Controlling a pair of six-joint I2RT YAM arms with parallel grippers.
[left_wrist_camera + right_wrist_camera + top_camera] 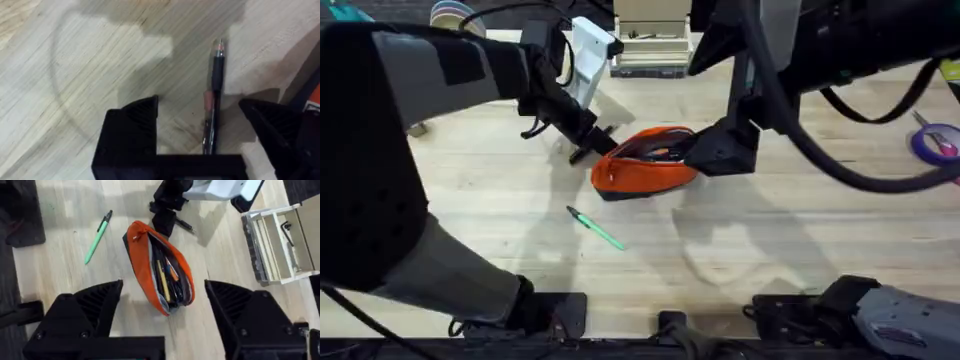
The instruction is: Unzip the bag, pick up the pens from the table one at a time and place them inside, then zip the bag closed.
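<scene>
Left gripper (200,125) spread wide, fingers straddling the black pen (214,95) lying on the table (75,75) beside the bag (645,160); right gripper (162,310) also spread, above the unzipped bag. Green pen (596,228) lies apart, nearer the bases.

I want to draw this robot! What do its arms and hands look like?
Draw chunky arms in black and grey, with thick black cables looping off them. The left hand and right hand are matte black, each with two blocky, wedge-shaped fingers that have fine ribbed faces. A white piece sits just behind the left hand.
</scene>
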